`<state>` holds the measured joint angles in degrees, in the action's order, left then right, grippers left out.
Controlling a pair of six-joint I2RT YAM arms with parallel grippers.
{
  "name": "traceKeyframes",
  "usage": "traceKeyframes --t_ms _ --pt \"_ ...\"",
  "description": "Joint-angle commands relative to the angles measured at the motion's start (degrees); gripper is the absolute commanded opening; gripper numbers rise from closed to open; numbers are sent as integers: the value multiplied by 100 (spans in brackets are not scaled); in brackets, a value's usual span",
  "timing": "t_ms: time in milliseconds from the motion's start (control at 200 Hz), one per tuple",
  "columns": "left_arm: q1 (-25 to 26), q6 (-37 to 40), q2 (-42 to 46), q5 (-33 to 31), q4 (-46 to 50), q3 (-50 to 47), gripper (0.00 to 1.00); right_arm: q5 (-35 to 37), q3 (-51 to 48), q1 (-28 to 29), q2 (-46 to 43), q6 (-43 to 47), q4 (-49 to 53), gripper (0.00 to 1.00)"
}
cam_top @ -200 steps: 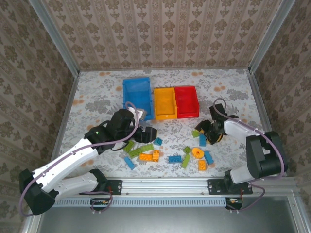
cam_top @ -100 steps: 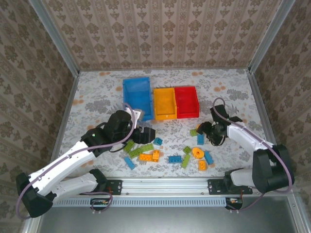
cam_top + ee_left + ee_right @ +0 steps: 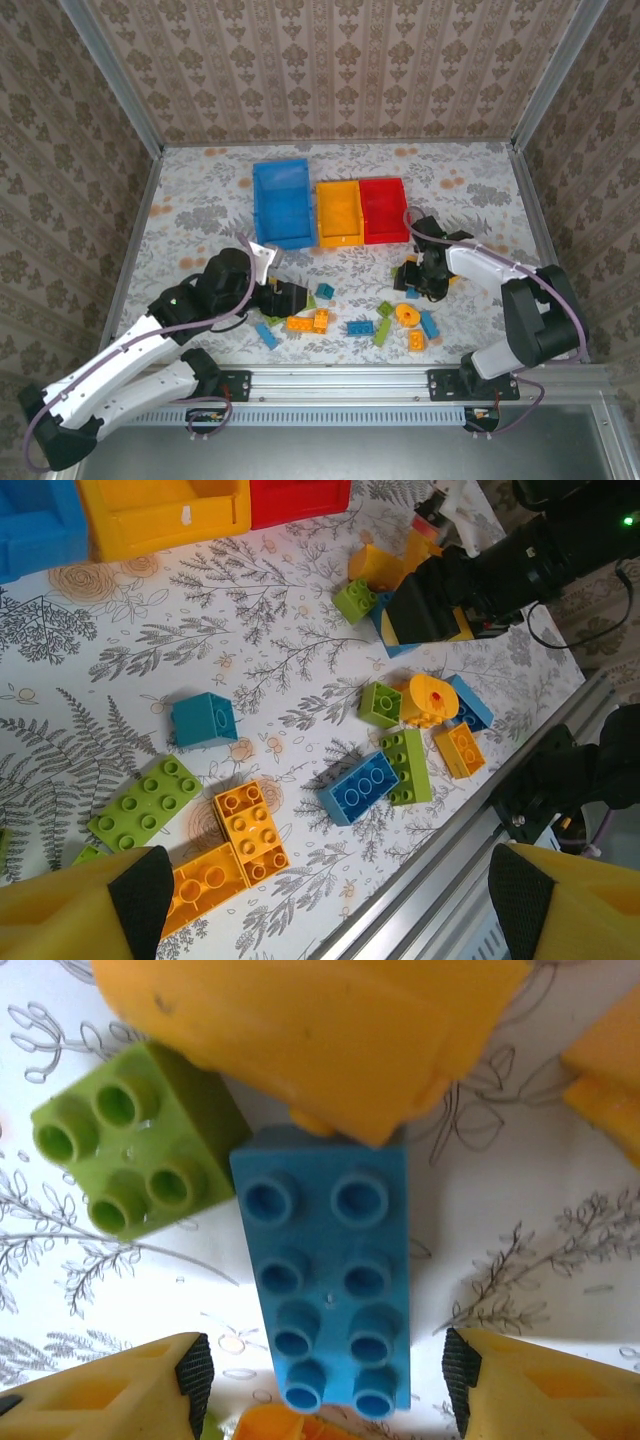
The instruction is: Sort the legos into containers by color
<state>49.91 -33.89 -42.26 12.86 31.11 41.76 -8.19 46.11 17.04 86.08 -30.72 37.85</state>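
Right gripper (image 3: 412,279) moved slightly, spread around a blue brick (image 3: 325,1290) lying lengthwise between its fingers (image 3: 130,1390). Left gripper (image 3: 287,297) is spread too. Sticker (image 3: 187,517) on the orange bin (image 3: 130,522) is unreadable.

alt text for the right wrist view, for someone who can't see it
A blue eight-stud plastic brick lies between the orange-yellow fingers of the open right claw. A lime green four-stud plastic brick sits at its upper left corner, and an orange-yellow plastic piece overlaps its top edge.
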Motion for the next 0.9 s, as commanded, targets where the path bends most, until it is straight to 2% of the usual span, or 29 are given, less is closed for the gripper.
traceKeyframes --t_ms 0,135,280,440,505,555,705,895 --pt "42 -126 21 32 -178 -42 86 215 184 42 278 286 70 61" --pt "49 -152 -19 -32 -237 -2 86 375 330 75 521 417 109 51" --pt "54 -196 -45 -120 -272 57 85 654 418 205 235 373 300 27" --pt "47 -195 -143 -445 -182 421 84 1190 960 620 -787 68 1077 20" --pt "45 -155 -318 -665 -202 705 84 1194 1396 720 -830 30 1172 20" --pt "38 -81 -539 -847 -197 963 84 1092 1713 731 -683 52 1064 19" --pt "18 298 -1444 -1198 -141 1828 83 828 2850 684 759 164 514 18" --pt "-157 474 -2298 -1230 -228 2499 83 977 3978 416 2120 333 405 19"
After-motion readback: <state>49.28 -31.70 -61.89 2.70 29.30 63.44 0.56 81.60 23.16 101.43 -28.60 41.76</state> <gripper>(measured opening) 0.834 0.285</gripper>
